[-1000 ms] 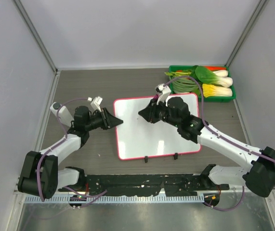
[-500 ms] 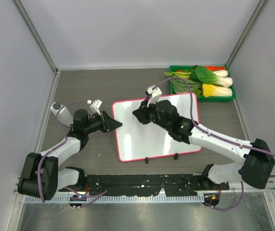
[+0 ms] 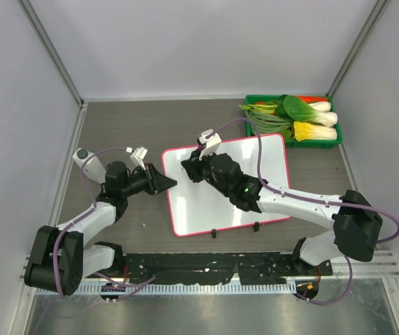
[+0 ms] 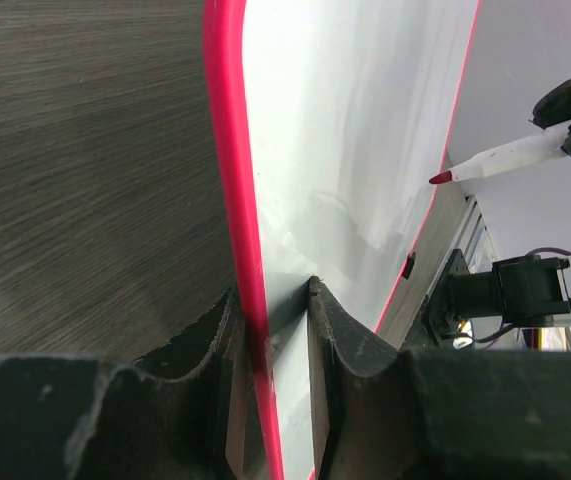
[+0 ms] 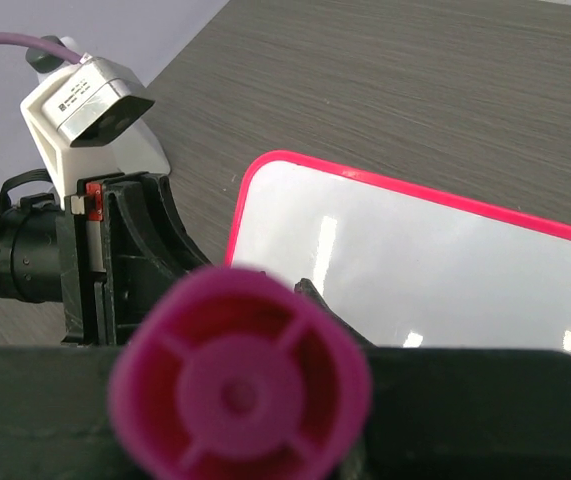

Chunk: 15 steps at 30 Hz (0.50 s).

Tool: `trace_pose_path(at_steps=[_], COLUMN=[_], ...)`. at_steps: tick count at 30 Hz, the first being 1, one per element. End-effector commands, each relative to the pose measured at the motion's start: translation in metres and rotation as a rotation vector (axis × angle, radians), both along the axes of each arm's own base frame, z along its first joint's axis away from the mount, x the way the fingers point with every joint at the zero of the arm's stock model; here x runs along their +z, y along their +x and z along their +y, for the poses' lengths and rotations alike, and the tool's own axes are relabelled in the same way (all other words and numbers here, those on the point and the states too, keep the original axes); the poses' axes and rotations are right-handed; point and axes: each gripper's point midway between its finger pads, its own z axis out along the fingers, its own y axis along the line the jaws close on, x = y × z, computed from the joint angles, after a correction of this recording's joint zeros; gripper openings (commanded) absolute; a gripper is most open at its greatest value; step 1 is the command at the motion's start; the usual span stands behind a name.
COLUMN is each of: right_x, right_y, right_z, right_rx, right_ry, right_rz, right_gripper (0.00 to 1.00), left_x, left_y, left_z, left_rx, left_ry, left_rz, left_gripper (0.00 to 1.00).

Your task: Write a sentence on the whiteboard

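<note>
The whiteboard (image 3: 206,206) is held up off the table at its left edge, white with a pink-red frame and two black clips on its near edge. My left gripper (image 3: 172,183) is shut on its left edge; in the left wrist view the jaws pinch the red frame (image 4: 255,330). My right gripper (image 3: 187,168) is shut on a marker (image 4: 505,157) over the board's upper left corner. The marker's red tip (image 4: 440,178) is held well clear of the surface. Its magenta rear end (image 5: 240,390) fills the right wrist view. No sentence shows on the board.
A green tray (image 3: 311,144) of vegetables sits at the back right, just beyond the board's far right corner. Grey walls enclose the table on three sides. The arm bases and a black rail run along the near edge.
My right arm has swung left across the board with the marker, from mid-board to its upper left corner. The left gripper stays clamped on the edge, and the board has turned slightly.
</note>
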Motion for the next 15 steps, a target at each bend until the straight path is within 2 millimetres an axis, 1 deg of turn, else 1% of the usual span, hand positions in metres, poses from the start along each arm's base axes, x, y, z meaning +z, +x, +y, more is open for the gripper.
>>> trace_pose_path(at_steps=[1,4,8,15], right_x=[0.023,0.014,0.006,-0.005], right_y=[0.012,0.015,0.015,0.021], right_z=[0.002,0.006,0.010,0.006], right_rx=[-0.060,-0.065,-0.068,-0.116], right_ry=[0.055,0.035,0.020,-0.007], right_rz=[-0.077,-0.060,-0.049,-0.043], right_gripper=[0.01,0.01,0.01,0.01], left_x=[-0.013,-0.013,-0.013,-0.013], left_y=[-0.010,-0.010,-0.011,-0.010], left_z=[-0.001,0.000,-0.001,-0.001], left_rx=[-0.044,-0.040,-0.045,-0.039], left_ry=[0.042,0.043,0.034,0.033], left_rz=[-0.024,-0.023,-0.027,-0.026], left_gripper=[0.00,0.00,0.00,0.00])
